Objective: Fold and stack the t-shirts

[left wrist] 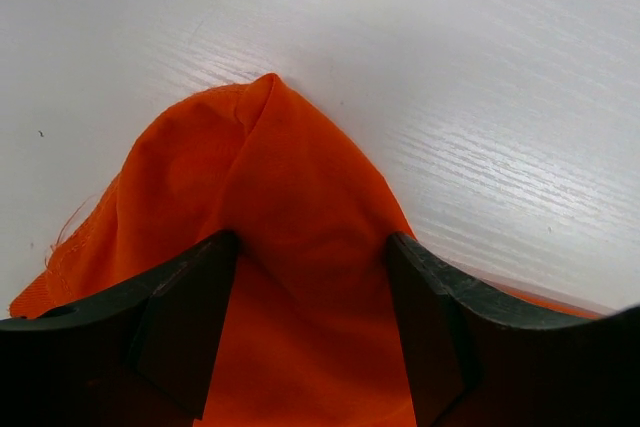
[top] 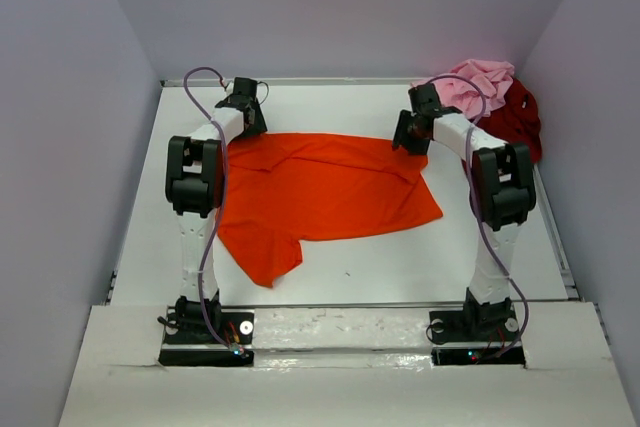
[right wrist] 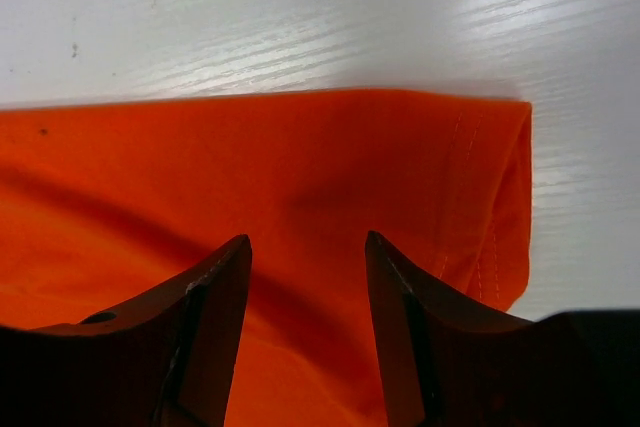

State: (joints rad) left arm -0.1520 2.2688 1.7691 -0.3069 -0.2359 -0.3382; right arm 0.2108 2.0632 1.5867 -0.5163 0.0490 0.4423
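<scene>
The orange t-shirt lies spread out on the white table, one sleeve pointing toward the near left. My left gripper is down at the shirt's far left corner. It is open, and a raised point of orange cloth lies between its fingers. My right gripper is open at the far right corner, its fingers standing over the stitched hem edge. The pink t-shirt and the dark red t-shirt lie crumpled together in the far right corner.
Grey walls close in the table on the left, back and right. A raised white ledge at the near edge carries both arm bases. Bare tabletop shows beyond the shirt's far edge.
</scene>
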